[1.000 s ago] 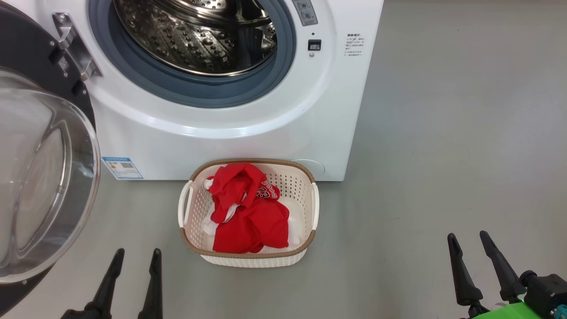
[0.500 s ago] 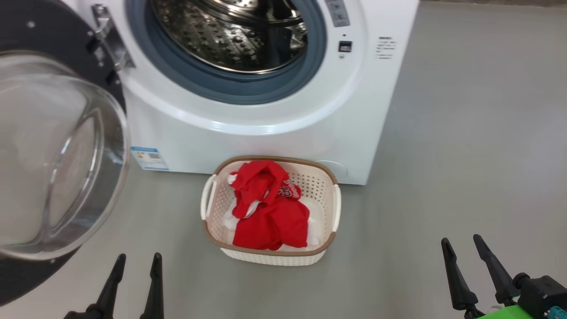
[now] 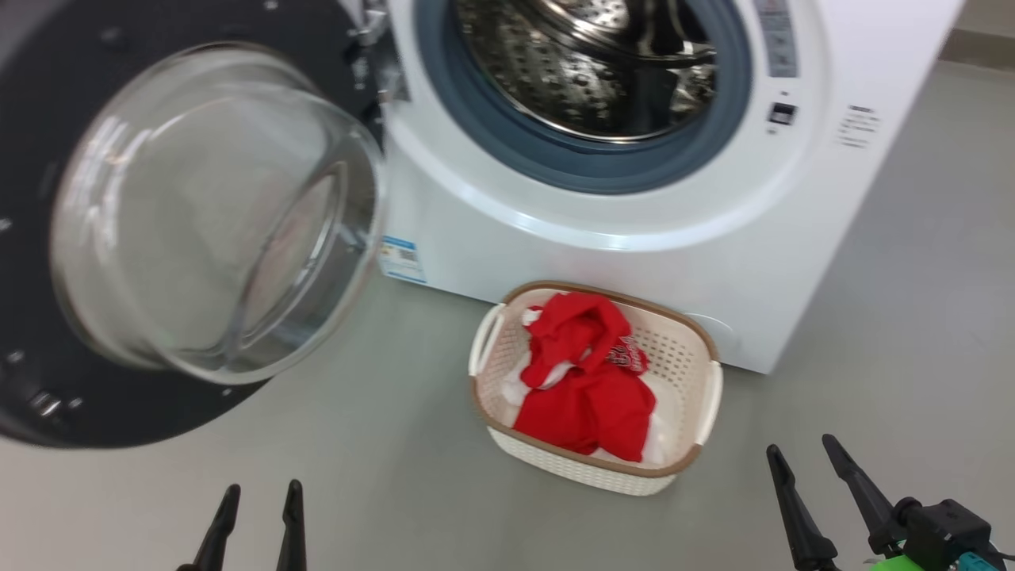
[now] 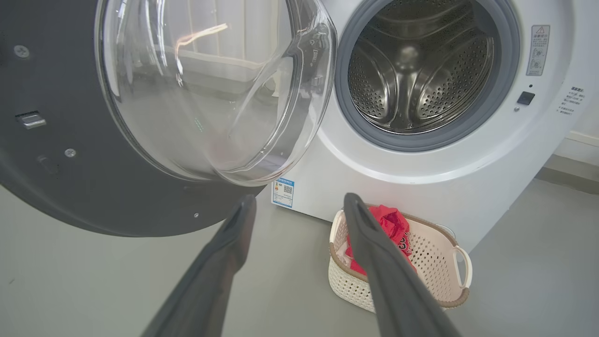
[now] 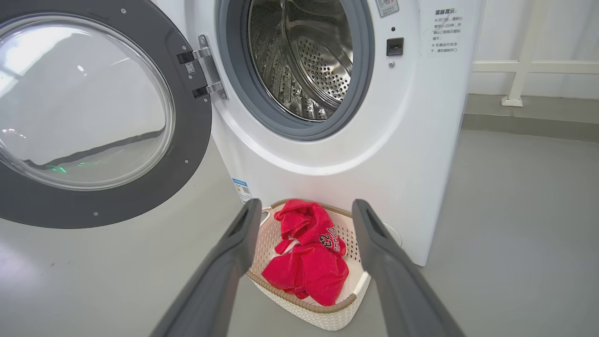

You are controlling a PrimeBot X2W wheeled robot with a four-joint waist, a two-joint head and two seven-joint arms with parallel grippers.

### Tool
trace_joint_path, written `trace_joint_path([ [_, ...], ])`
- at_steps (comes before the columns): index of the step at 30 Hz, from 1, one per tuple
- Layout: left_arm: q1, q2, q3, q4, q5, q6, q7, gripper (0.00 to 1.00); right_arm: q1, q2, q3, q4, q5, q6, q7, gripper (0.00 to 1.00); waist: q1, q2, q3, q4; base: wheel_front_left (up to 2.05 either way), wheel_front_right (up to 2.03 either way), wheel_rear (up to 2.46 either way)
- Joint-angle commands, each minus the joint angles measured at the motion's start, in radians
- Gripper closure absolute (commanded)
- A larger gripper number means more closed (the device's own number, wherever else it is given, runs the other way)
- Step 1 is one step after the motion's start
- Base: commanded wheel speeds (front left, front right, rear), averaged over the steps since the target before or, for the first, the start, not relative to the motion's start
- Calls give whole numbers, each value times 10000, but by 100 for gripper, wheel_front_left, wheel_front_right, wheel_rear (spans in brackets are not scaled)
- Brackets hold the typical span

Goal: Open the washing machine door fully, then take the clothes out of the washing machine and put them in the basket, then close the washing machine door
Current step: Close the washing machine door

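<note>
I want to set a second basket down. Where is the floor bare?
Bare floor lies right of the basket and washing machine, beyond the right gripper. Another patch lies between the washing machine door and the basket, beyond the left gripper. Crowded: where the basket stands.

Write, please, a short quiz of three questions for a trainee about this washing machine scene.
1. Where do the bright red fabric clothes lie?
2. True or false: the large round black-rimmed glass door of the big white front-loading washing machine is shut.
3. The left end effector is: A) open and empty; B) shut on red cloth; C) shut on the door rim.
Key: 1. In the small cream-white perforated plastic basket in front of the machine. 2. False: it stands open. 3. A.
</note>
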State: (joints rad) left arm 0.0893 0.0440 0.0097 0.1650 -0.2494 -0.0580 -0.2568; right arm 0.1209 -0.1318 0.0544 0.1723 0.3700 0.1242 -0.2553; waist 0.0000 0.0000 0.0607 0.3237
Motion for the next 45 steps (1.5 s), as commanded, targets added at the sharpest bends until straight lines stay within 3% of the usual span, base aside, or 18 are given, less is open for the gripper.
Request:
trace_joint_path([
  [1,-77,62,279,-205,-42,124,-49,0,-192,-245,320,-170,65,65,-65,0,0,0,-292,1207,0,0,0],
  [8,177,62,509,-455,-354,500,-49,0,-626,-436,973,38,151,65,-65,0,0,0,-165,1767,0,0,0],
  [25,584,62,712,-1171,-1042,1104,-49,0,-1701,-832,2235,664,540,65,-65,0,0,0,83,1954,0,0,0],
  [26,570,62,732,-1219,-1117,1083,-49,14,-1697,-834,2255,670,551,65,-65,0,0,0,66,1948,0,0,0],
  [27,554,62,744,-1260,-1148,1027,-49,57,-1687,-827,2271,673,559,65,-65,0,0,0,57,1940,0,0,0],
  [28,521,62,768,-1286,-1163,963,-49,84,-1673,-815,2270,677,570,65,-65,0,0,0,50,1933,0,0,0],
  [29,455,62,841,-1339,-1213,891,-49,100,-1646,-798,2260,681,580,65,-65,0,0,0,44,1928,0,0,0],
  [32,6,62,1510,-1949,-1285,486,-49,100,-1460,-703,2166,658,571,65,-65,0,0,0,21,1904,0,0,0],
  [38,-1230,264,2816,-3038,-296,-457,-49,100,-1146,-495,1891,516,478,65,-65,0,0,0,30,1855,0,0,0],
  [42,-2574,1062,3511,-3025,-458,-676,-49,100,-984,-406,1670,411,388,65,-65,0,0,0,105,1841,0,0,0],
  [45,-3669,2114,3687,-2672,-728,-716,-49,100,-859,-356,1509,337,321,65,-65,0,0,0,155,1823,0,0,0],
])
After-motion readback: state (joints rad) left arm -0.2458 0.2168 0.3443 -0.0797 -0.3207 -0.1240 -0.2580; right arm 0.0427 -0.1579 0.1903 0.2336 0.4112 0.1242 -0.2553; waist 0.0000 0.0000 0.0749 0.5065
